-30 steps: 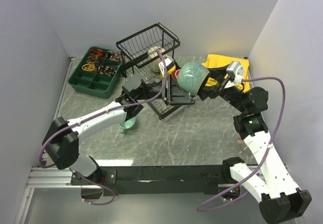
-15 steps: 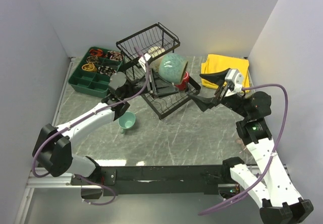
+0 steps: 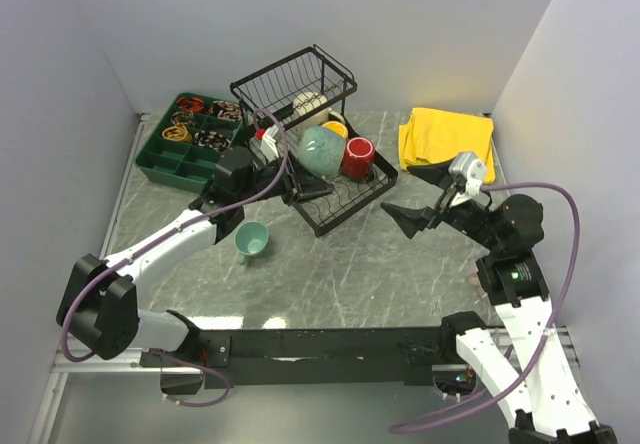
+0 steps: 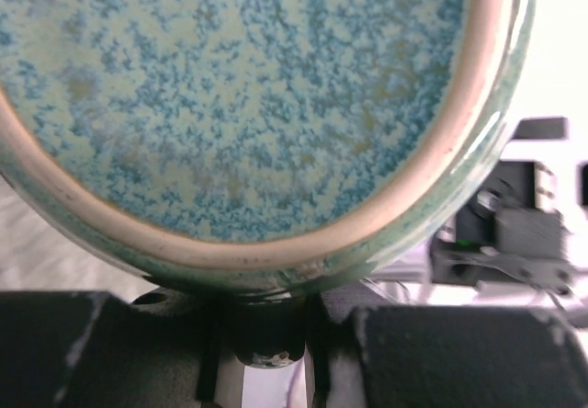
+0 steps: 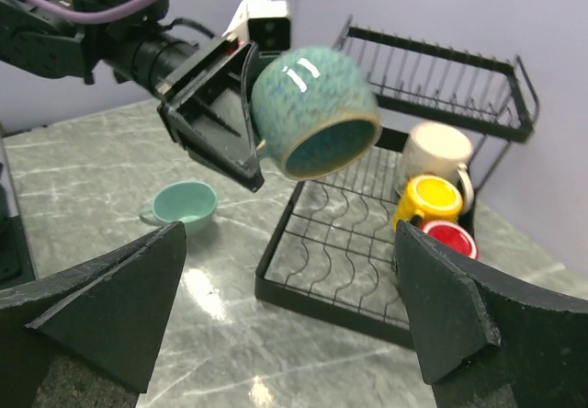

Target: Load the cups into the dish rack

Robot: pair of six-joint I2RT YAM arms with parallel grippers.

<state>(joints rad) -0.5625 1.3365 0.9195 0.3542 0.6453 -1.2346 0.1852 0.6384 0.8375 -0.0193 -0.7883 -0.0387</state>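
My left gripper (image 3: 305, 171) is shut on the larger grey-green mug (image 3: 322, 152) and holds it tilted above the flat tray of the black dish rack (image 3: 345, 212). The mug fills the left wrist view (image 4: 248, 105) and shows in the right wrist view (image 5: 317, 109). The red mug (image 3: 357, 156) and yellow mug (image 3: 335, 129) sit in the rack. The cream mug (image 3: 308, 102) is in the basket end. The small teal mug (image 3: 252, 241) stands on the table left of the rack. My right gripper (image 3: 420, 196) is open and empty, right of the rack. I cannot make out the pink mug.
A green compartment tray (image 3: 192, 139) with small items stands at the back left. A yellow cloth (image 3: 447, 136) lies at the back right. White walls close in three sides. The rack tray (image 5: 367, 233) has bare slots in front of the yellow mug (image 5: 432, 198).
The grey-green mug has passed from beside my right gripper leftward in my left gripper, then down over the rack tray. My right gripper has opened and moved a little toward the front of the table.
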